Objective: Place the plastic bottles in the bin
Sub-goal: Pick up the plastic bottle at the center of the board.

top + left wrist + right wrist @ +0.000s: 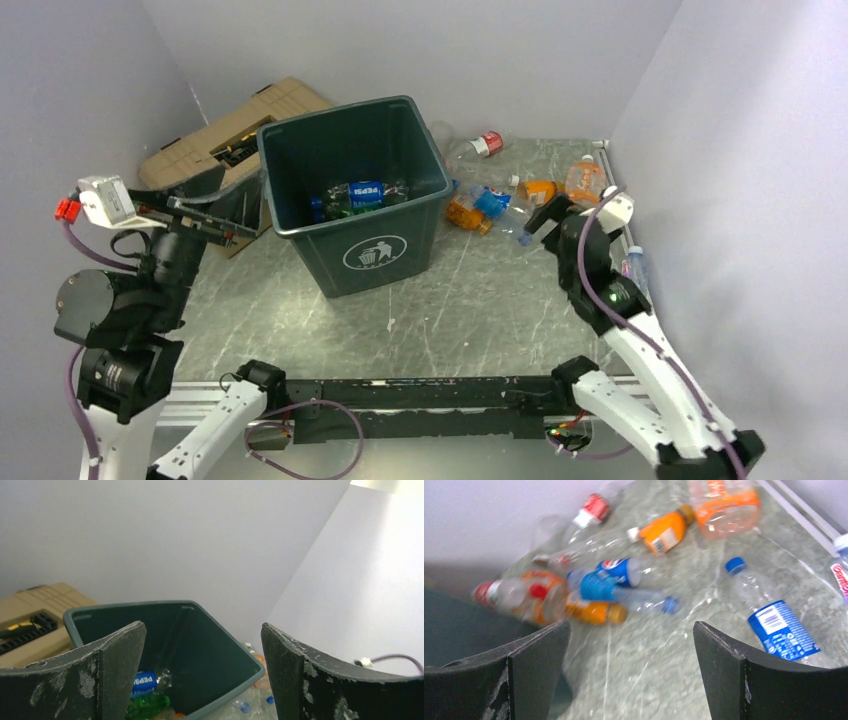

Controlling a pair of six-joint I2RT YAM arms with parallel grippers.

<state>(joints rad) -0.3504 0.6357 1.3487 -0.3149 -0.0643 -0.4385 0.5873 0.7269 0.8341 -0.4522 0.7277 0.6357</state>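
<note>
The dark green bin (372,256) stands mid-table, and inside it lie a blue-labelled bottle (365,192) and a green one (148,704). My left gripper (228,210) hovers at the bin's left rim (227,639), open and empty (202,675). To the right of the bin, several plastic bottles lie scattered: a blue-labelled water bottle (774,624), a Pepsi bottle (610,576), small orange ones (665,532) (595,611) and a red-labelled one (486,144). Just in front of that pile, my right gripper (545,216) stands open above bare table (631,672).
A tan ribbed case (250,122) holding tools sits behind and left of the bin. White walls close in the left, back and right. One more bottle (636,266) lies against the right wall beside my right arm. A metal rail (400,385) runs along the near edge.
</note>
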